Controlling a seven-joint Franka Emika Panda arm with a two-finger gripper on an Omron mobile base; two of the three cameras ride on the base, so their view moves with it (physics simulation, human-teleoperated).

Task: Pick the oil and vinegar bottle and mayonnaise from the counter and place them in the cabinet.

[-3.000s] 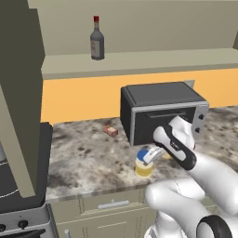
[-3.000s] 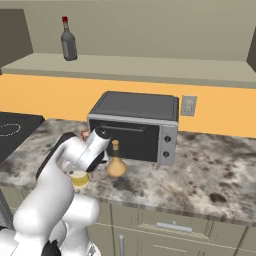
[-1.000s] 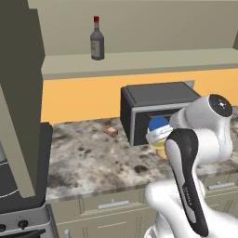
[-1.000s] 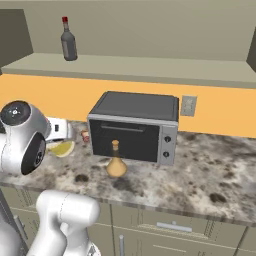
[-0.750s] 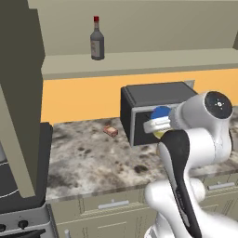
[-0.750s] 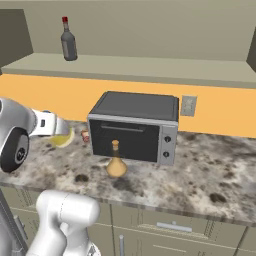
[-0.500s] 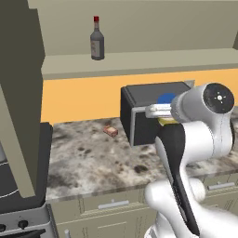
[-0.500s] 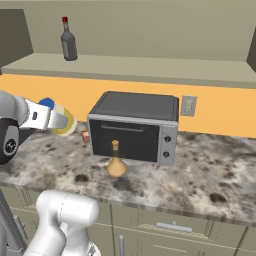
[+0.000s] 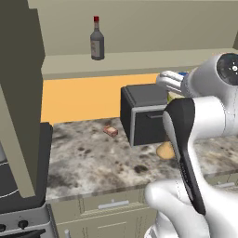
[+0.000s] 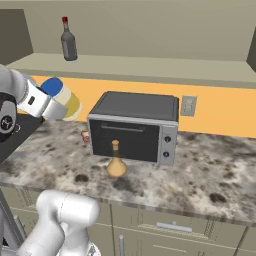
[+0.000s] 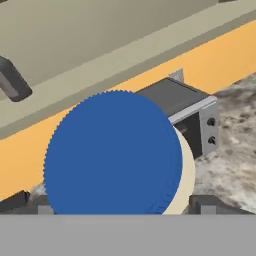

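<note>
The end effector was closed around the mayonnaise, carrying the jar tipped well over, its blue lid facing back toward the hand camera, clear of the surface and level with the top of the black oven. In the hand view the lid of the mayonnaise hid most of the finger tips, so the exact bite could not be read, but the jar was plainly held aloft and not resting on anything. The cabinet shelf lay above and behind, its front edge just over the orange wall band. By my judgement the step in hand was the lift toward that shelf, and doing it well meant raising the jar above the shelf lip before pushing forward, then righting it so the base met the shelf flat. The dark bottle with the red cap stood on the shelf's left part, so a spot well apart from it, toward the open middle, seemed safer. The oil and vinegar bottle waited upright on the surface just in front of the oven, untouched.
</note>
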